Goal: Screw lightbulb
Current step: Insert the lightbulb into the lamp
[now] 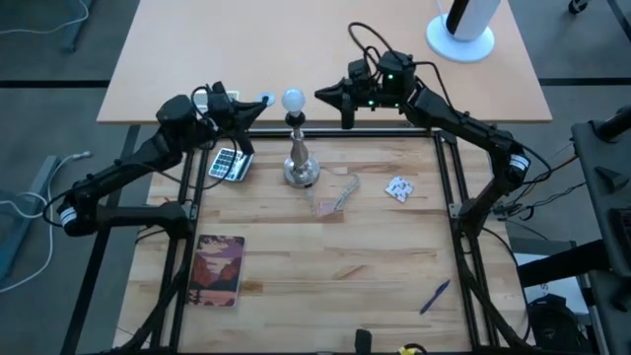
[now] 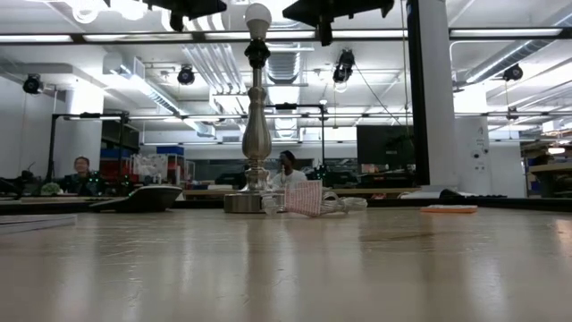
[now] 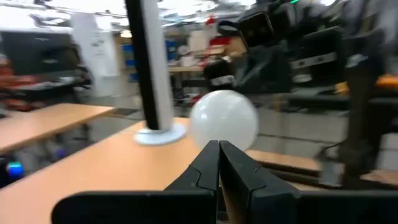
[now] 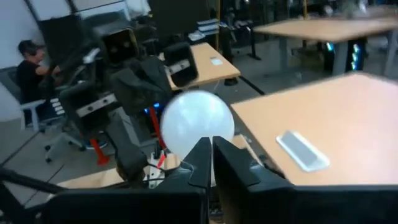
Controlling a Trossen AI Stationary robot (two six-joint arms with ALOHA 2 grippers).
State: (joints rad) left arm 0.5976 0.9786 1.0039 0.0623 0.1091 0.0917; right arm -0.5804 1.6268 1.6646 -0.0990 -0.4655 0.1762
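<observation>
The white frosted lightbulb (image 1: 293,99) stands upright on top of the silver lamp stand (image 1: 301,163), its base in the black socket (image 2: 257,52). My left gripper (image 1: 262,105) is shut, level with the bulb on its left and a short way off it. In the left wrist view the bulb (image 3: 224,121) shows just beyond the shut fingers (image 3: 217,149). My right gripper (image 1: 319,95) is shut and close to the bulb's right side, with a small gap. The right wrist view shows the bulb (image 4: 198,123) just past its fingertips (image 4: 209,148).
A calculator (image 1: 229,164) lies left of the lamp base. A clear packet (image 1: 335,195) and a white packet with red specks (image 1: 399,187) lie to its right. A book (image 1: 219,268) lies near left and a pen (image 1: 435,295) near right. People sit beyond the table (image 2: 82,170).
</observation>
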